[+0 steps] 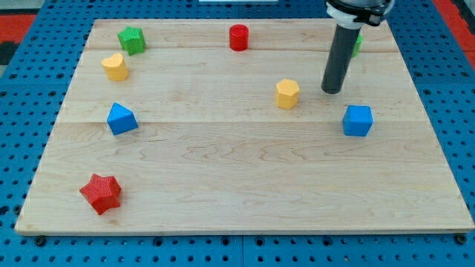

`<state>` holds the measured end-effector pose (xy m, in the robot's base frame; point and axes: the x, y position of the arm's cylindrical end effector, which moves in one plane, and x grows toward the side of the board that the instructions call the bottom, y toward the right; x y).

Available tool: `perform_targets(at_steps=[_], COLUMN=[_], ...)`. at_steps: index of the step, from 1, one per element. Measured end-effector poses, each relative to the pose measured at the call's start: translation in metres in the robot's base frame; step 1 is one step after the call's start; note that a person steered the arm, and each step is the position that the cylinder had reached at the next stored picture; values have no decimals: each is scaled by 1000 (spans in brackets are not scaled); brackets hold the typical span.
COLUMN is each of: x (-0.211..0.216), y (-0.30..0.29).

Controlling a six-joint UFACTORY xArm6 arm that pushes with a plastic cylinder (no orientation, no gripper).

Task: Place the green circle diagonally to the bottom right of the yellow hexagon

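Observation:
The yellow hexagon (287, 93) sits right of the board's middle, in the upper half. My tip (332, 90) rests on the board just to the hexagon's right, apart from it. The green circle (358, 43) is mostly hidden behind my rod near the view's top right; only a green sliver shows. The blue cube (357, 120) lies below and right of my tip.
A red cylinder (238, 37) stands at the top centre. A green star (131, 40) and a yellow heart (114, 67) are at the top left. A blue triangular block (120, 119) is at the left, a red star (101, 193) at the bottom left.

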<state>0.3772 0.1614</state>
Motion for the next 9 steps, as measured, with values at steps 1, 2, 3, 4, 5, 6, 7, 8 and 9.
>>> perform_targets(at_steps=[1, 2, 3, 4, 5, 6, 7, 8, 9], x=[0, -6, -57, -59, -59, -89, -123, -145, -161], y=[47, 56, 71, 71, 71, 78, 80, 80, 70])
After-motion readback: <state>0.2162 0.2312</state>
